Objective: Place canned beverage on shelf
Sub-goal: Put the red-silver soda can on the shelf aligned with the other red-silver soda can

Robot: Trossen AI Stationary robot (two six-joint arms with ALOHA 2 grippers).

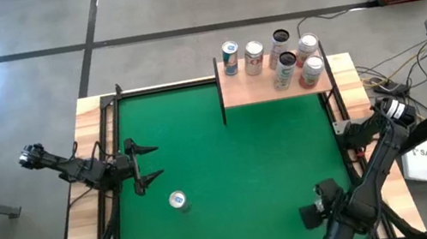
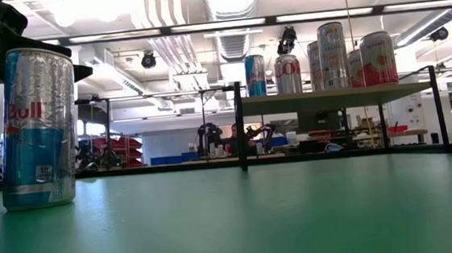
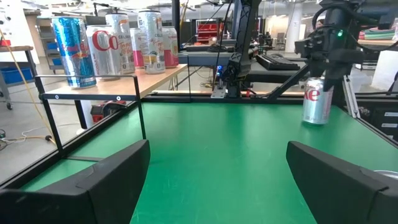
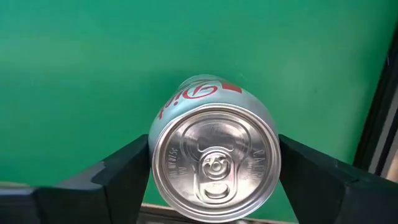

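Diet Coke can (image 4: 214, 163): upright on the green felt table (image 1: 237, 159), near the right front corner; right wrist view looks straight down on its silver lid with red script on the side. Left wrist view shows it from the side (image 3: 317, 99), standing under the right arm's gripper. High view hides it beneath that arm.
Right gripper (image 4: 214, 171): down over the can, one dark finger (image 4: 127, 165) at each side of it, touching or nearly so (contact not certain from the lid-down angle). High view shows only its body (image 1: 322, 204).
Red Bull can (image 1: 177, 200): upright on the felt, left of centre, just beside the left gripper but apart from it. Low view gives its blue and silver label close up (image 2: 37, 129).
Left gripper (image 1: 151, 163): fingers spread wide, nothing between them, hovering at the table's left side and pointing across it.
Shelf (image 1: 252, 89): pale-wood board on black posts at the far right edge of the table.
Cans on shelf (image 1: 282, 63): six, all upright, clustered along the board's rear and right part; low view shows them in a row (image 2: 333, 56).
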